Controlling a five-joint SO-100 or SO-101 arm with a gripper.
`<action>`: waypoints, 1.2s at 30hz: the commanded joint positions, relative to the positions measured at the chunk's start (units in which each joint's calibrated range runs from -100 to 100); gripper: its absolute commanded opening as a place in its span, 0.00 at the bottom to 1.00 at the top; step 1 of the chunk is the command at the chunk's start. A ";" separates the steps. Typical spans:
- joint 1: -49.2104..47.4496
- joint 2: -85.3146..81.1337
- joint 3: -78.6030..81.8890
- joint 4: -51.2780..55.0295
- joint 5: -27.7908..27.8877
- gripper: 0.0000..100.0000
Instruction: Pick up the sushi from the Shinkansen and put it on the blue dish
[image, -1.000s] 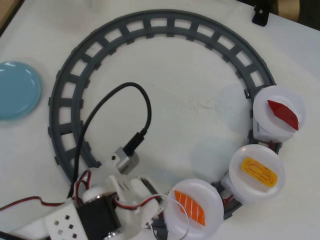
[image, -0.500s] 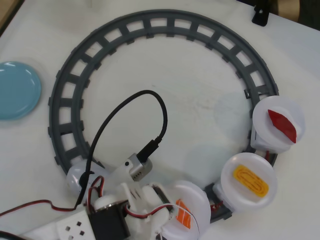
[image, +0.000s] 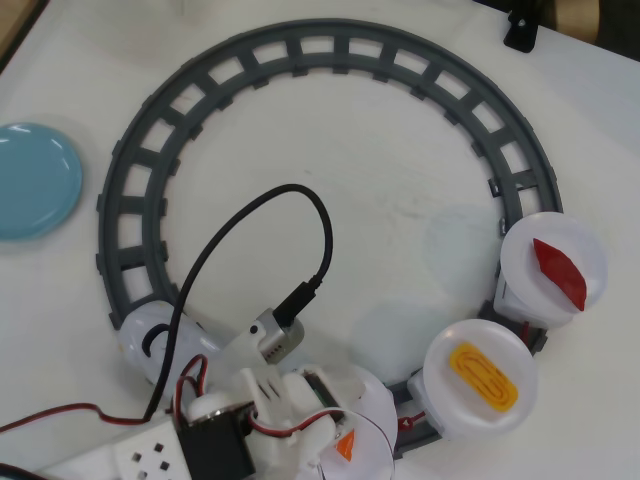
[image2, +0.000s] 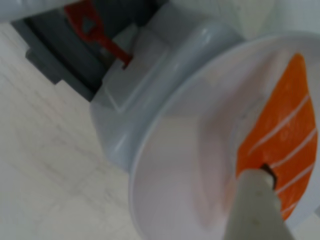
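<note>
While the round light blue plate (image: 35, 180) lies far to the overhead view's left of the hand (image2: 260, 175), the white toy bullet train (image: 160, 345) sits just beside it. Directly beneath, the orange striped salmon nigiri (image2: 285, 145) rests on a white plate (image2: 190, 165). One finger (image2: 255, 210) touches it; whether the hand is apart or together cannot be told. Straddle the piece before closing. No writing is legible.
</note>
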 joint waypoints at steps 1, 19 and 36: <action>0.41 0.05 3.17 -2.33 0.14 0.21; 0.50 0.05 10.38 -4.71 -0.23 0.21; -0.03 -0.95 0.01 -1.99 0.35 0.03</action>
